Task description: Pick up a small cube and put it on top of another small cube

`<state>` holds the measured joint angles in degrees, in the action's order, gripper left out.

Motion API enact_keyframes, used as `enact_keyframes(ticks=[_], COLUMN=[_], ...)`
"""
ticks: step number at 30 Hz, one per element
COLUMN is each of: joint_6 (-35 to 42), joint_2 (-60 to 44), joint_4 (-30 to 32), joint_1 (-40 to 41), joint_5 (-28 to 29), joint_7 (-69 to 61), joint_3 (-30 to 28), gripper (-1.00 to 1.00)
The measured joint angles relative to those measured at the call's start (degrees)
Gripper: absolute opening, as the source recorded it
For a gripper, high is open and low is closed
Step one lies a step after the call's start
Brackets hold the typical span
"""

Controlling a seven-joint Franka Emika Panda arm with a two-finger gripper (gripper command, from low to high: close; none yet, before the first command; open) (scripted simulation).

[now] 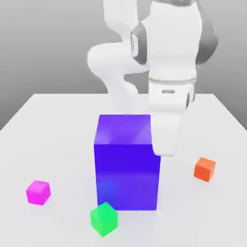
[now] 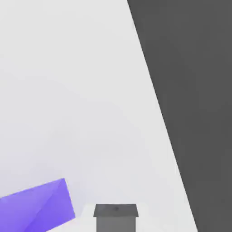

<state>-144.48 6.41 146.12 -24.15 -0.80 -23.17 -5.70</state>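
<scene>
1. The white worktop (image 1: 58, 125) lay broad and mostly bare; its far edge ran behind the arm, and in the hand view its edge cut diagonally against a dark grey surround.
2. A tall blue block (image 1: 126, 164) stood near the middle of the worktop, taking up the central room, with open surface on the exterior view's left and right of it.
3. The hand (image 2: 115, 216) was clenched shut, its dark fingers pressed together with nothing between them.
4. In the exterior view the hand's white body hung just beside the blue block's upper edge, on the exterior view's right; whether it touched the block could not be told.
5. 3 small cubes rested on the worktop, all apart from the hand: an orange cube (image 1: 205, 169) to the exterior view's right of the block, a green cube (image 1: 103, 219) near the block's front lower corner, and a magenta cube (image 1: 38, 192) well off to the exterior view's left.
6. No cube was stacked on another.
</scene>
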Motion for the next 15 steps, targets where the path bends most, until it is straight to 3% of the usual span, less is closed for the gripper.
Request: enact_keyframes(ticks=[10,15], joint_6=[-10.56,-16.83], joint_2=[-16.05,-25.40], joint_4=[-2.25,-3.80], joint_1=[-12.95,-16.42], joint_5=[2.04,5.06], joint_7=[-18.88,-20.19], joint_3=[7.87,9.62], gripper=[-1.00,-1.00])
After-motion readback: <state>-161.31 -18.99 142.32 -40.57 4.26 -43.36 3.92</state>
